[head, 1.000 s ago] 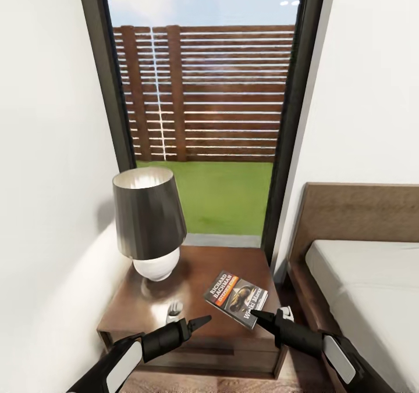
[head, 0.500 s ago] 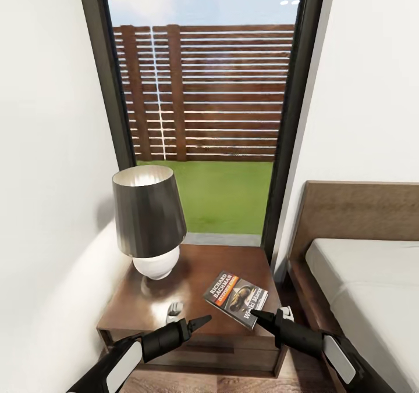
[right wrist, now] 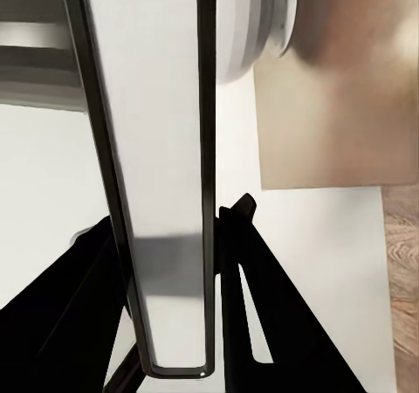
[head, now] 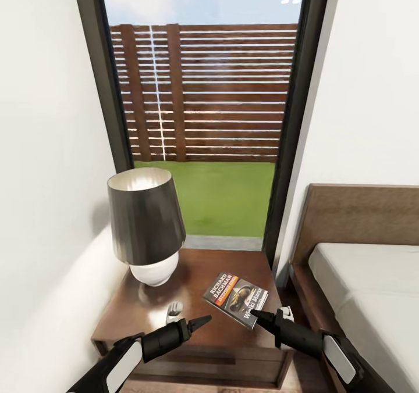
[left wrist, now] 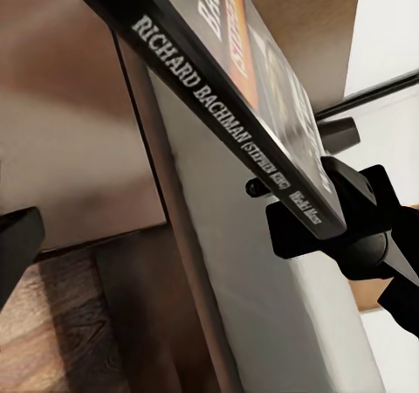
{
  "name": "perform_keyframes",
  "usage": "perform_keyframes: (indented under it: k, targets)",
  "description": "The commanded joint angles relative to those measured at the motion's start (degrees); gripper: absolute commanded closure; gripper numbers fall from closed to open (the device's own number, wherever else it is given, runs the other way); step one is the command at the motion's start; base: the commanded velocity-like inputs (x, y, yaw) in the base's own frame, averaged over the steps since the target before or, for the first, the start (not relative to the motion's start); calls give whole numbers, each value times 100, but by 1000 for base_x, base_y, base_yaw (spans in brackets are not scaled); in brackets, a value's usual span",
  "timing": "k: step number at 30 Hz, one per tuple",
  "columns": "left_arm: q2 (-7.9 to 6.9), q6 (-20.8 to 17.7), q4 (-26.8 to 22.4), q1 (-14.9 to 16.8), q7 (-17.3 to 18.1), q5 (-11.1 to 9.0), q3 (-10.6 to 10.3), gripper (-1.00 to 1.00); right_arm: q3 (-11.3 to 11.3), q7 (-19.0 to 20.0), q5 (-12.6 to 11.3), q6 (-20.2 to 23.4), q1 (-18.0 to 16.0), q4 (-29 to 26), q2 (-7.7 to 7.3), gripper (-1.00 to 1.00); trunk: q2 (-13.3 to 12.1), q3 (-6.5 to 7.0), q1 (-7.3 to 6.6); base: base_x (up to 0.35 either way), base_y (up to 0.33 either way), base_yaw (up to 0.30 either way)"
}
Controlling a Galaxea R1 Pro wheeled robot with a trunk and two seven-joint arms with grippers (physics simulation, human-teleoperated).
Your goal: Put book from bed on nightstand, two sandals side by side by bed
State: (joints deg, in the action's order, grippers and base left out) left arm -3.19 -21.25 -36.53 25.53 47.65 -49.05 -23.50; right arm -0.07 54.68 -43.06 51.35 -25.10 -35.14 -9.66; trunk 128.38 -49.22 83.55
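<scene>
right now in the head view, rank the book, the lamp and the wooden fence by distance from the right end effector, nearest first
1. The book: clamped at its near corner by the right end effector, over the nightstand.
2. The lamp: on the nightstand's far left part, by the wall.
3. The wooden fence: outside the window, beyond the grass.

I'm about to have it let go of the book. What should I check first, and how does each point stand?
1. Right gripper shut on the book: ok, the jaws clamp its near edge.
2. Book over the nightstand: ok.
3. Book resting flat on the glossy top: cannot tell; it looks tilted.
4. Lamp clear of the drop spot: ok.
5. Left gripper clear of the book: ok, apart.
6. Sandals placed: cannot tell.
</scene>
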Motion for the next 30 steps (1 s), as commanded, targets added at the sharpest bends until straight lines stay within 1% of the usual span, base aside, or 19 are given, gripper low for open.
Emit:
perform_keyframes:
  k: [1, 10, 24, 30]
  targets:
    - [-6, -50, -2, 5, -1, -60, -25, -100, -2, 16, -10, 24, -3, 0, -1, 100, 2, -6, 0, 130, 0, 0]
    - [-6, -50, -3, 5, -1, -60, -26, -100, -2, 16, -10, 24, -3, 1, -1, 100, 2, -6, 0, 244, 0, 0]
    - [-6, -52, -3, 5, -1, -60, -23, -100, -2, 16, -10, 24, -3, 1, -1, 100, 2, -6, 0, 20, 0, 0]
    - [-6, -55, 0, 5, -9, -60, -23, -100, -2, 16, -10, 24, -3, -1, -1, 100, 243, -113, 132, 0, 0, 0]
